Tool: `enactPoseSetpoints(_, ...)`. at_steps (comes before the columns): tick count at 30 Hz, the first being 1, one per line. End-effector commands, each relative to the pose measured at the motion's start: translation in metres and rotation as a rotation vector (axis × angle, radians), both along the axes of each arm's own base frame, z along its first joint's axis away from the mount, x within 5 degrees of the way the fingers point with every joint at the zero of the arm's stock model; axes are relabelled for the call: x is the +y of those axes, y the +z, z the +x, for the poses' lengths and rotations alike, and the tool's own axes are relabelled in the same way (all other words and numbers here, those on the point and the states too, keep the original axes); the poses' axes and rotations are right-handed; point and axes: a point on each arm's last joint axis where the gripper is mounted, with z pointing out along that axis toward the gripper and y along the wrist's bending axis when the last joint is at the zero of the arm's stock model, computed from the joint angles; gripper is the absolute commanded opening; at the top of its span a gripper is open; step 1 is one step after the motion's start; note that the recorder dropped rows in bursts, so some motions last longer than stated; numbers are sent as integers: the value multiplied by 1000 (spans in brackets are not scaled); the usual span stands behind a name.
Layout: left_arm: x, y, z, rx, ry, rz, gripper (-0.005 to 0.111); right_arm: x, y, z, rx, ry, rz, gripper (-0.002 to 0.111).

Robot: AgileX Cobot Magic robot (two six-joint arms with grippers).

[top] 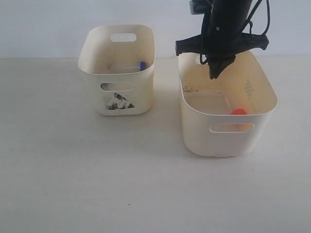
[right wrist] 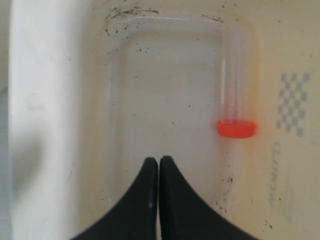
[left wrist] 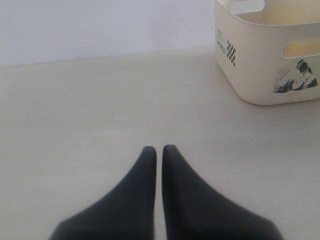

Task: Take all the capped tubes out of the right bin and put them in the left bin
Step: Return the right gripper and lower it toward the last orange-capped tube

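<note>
Right gripper (right wrist: 159, 161): fingers pressed together, empty, poised over the right bin (top: 194, 131).
Left gripper (left wrist: 159, 150): closed, empty, over the table.
Orange-capped tube (right wrist: 235, 100): lying along the right bin's right wall, cap nearest.
Left bin (top: 92, 87): holds a blue-capped tube (top: 142, 65).
Risk: the tube hugs the wall, so a finger may jam there.

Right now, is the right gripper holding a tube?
No: the right gripper is shut on nothing, and the orange-capped tube lies apart from it on the floor of the right bin.
</note>
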Motion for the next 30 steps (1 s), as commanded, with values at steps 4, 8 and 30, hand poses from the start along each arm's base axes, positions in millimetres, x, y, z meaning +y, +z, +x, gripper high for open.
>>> enactPoseSetpoints(4,-1,2,0,-12,-1,-21,4,-6,-5,8,-15,-4,-72,0)
enactPoseSetpoints(8,-1,2,0,-12,-1,-21,4,-6,-28,15,28,2,-112,0)
enactPoseSetpoints(30,-1,2,0,-12,-1,-21,4,-5,-80,25,132,21,-177,0)
